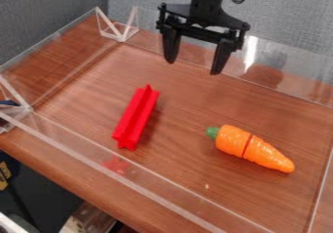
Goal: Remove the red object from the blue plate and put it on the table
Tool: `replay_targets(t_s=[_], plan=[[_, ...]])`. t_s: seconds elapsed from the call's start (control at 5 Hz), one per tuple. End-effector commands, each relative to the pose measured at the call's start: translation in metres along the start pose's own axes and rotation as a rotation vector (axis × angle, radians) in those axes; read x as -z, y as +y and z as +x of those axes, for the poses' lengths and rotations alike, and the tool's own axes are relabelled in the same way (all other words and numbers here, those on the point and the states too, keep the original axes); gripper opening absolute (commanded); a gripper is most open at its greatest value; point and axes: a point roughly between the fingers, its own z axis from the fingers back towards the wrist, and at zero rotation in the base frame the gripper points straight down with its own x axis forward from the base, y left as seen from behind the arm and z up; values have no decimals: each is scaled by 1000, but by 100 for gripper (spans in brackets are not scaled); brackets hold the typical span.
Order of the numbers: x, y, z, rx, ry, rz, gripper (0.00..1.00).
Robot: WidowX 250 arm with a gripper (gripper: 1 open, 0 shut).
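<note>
Below your wide-parted, unladen gripper (194, 64), toward the near side and a little left in view, the red object (135, 117) lies on the table (196, 183), long axis slanting near to far, so the job looks done, needing perhaps only a retreat.

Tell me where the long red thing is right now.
In the camera view, the red bar lies on the wooden tabletop, left of centre, with the orange toy carrot off to its right.
</note>
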Motion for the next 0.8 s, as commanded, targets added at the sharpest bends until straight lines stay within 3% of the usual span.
replay_targets(t_s=[0.0, 0.2, 0.4, 0.6], plan=[[5, 12, 15, -14, -43, 3, 100], [16, 24, 29, -70, -38, 16, 100], [10, 33, 35, -109, -32, 17, 100], [-21, 26, 36, -141, -43, -6, 100]])
